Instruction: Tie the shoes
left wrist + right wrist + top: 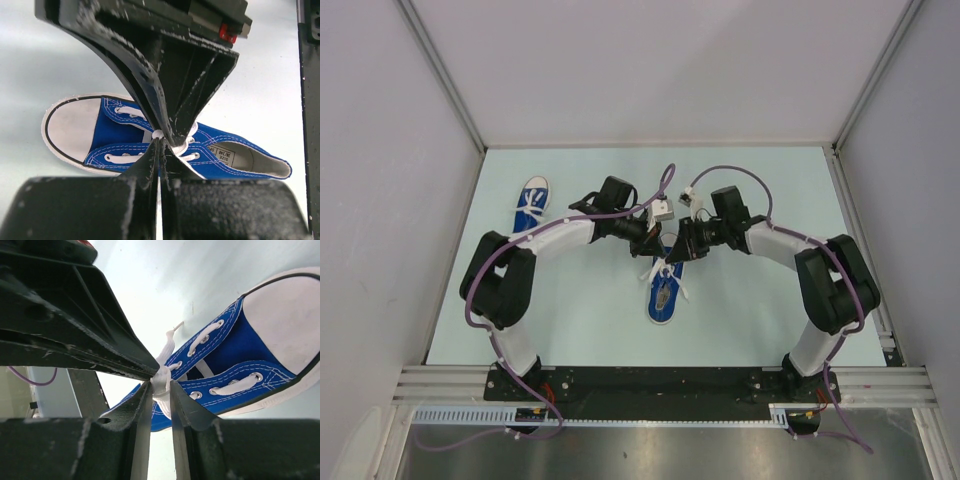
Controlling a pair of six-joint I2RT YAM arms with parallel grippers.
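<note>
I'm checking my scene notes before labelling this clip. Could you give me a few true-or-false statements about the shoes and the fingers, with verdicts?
1. The right fingers pinch a white lace. True.
2. The left fingers stand wide open. False: they are shut, with their tips at the lacing of the centre shoe.
3. Both arms reach over the centre shoe. True.
4. The far-left shoe is lifted off the table. False: it lies on the table, and neither arm is at it.
</note>
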